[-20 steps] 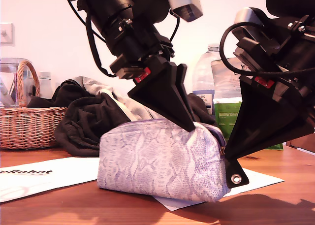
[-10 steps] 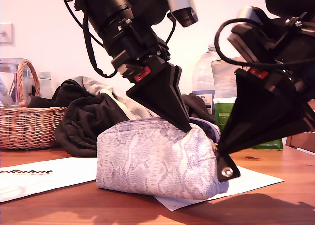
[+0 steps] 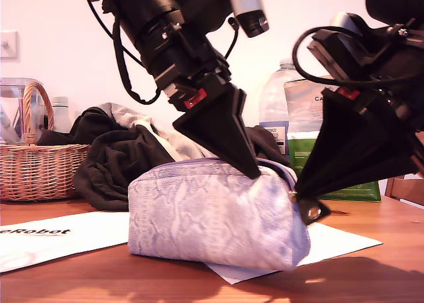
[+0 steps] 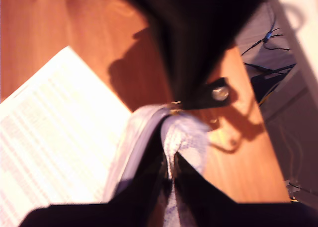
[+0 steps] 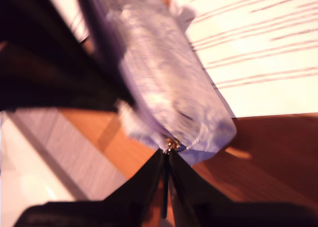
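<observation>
We have my first gripper (image 3: 252, 172) clamped on the pouch (image 3: 205, 217), my second gripper (image 3: 298, 197) pinched tight on its zipper pull (image 5: 171, 144)

My first end effector (image 3: 252, 172) was matte blk, w/ flat triangular fingers (image 3: 215, 127) narrowing to a thin tip. A small red tab (image 3: 193, 100) sat at the finger base, under a chunky round blk housing (image 3: 162, 18). A grey-white cam barrel (image 3: 246, 10) was fixed alongside, and a thin blk cable (image 3: 123, 58) looped off the housing. My second end effector (image 3: 299, 198) had the same blk wedge build, approx. identical, incl. a second red tab (image 3: 347, 94). It also carried a thicker blk cable loop (image 3: 301, 54) and a silver eyelet (image 3: 312, 212) set in a blk lug near the tip.
</observation>
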You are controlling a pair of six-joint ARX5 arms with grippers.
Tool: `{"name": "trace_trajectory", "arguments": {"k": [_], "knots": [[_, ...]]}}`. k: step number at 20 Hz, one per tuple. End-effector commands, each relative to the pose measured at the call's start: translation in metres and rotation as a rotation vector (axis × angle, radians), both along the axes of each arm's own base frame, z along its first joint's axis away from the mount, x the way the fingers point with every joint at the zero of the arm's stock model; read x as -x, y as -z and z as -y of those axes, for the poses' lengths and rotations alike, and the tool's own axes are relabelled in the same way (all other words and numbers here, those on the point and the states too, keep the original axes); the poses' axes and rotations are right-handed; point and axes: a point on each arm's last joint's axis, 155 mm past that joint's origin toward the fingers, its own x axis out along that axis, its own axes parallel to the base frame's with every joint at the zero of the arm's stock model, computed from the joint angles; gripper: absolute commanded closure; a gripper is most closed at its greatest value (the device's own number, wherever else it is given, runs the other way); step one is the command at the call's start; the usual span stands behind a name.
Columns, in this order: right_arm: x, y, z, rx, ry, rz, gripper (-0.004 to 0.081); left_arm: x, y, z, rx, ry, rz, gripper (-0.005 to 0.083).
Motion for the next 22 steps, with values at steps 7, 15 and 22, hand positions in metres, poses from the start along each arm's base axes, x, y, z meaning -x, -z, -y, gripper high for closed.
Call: {"name": "trace_trajectory", "arguments": {"k": [7, 15, 22], "knots": [[-0.001, 0.007, 0.010, 0.084, -0.029, 0.042, 0.0783, 0.011, 0.007, -0.007, -0.042, 0.002, -0.036, 0.0426], [0.000, 0.007, 0.010, 0.093, -0.049, 0.055, 0.0783, -0.012, 0.002, -0.015, -0.083, -0.054, 0.085, 0.0269], [0.000, 0.007, 0.010, 0.096, -0.060, 0.067, 0.0783, -0.015, -0.020, -0.012, -0.029, -0.081, 0.115, 0.0269]]}}
